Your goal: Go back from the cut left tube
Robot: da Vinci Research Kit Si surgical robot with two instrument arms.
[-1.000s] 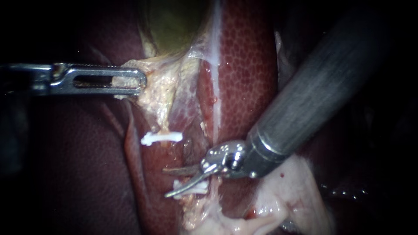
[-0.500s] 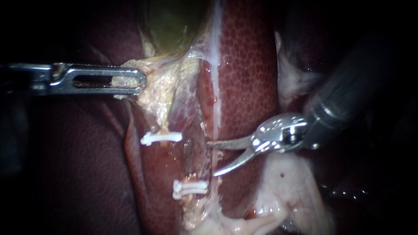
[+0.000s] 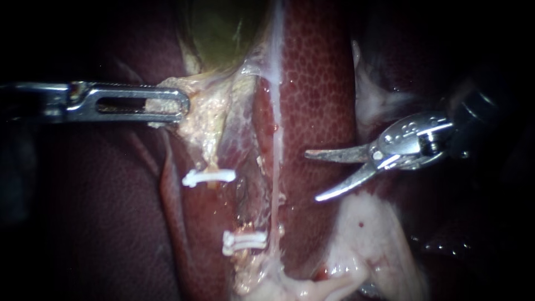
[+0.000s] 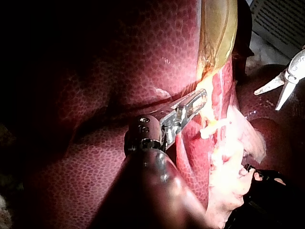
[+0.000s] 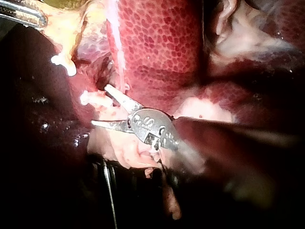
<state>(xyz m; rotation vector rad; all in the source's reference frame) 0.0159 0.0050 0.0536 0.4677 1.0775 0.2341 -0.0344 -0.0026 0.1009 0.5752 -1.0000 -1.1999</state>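
Two curved jaws of right instrument (image 3: 319,174) stood wide apart, gripping nothing, well clear to the right of the cut left tube (image 3: 244,226). Left instrument (image 3: 179,106) jaws were clamped on fatty tissue (image 3: 207,111) above that tube. White clips (image 3: 209,177) sat across the tube's stumps. It looked soft, slippery and tear-prone, so hold it beside a clip, if at all.

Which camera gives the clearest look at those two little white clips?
The endoscope view: the upper clip and lower clip both lie side-on, well lit. The right wrist view shows them as small white blobs; the left wrist view shows only one clearly.
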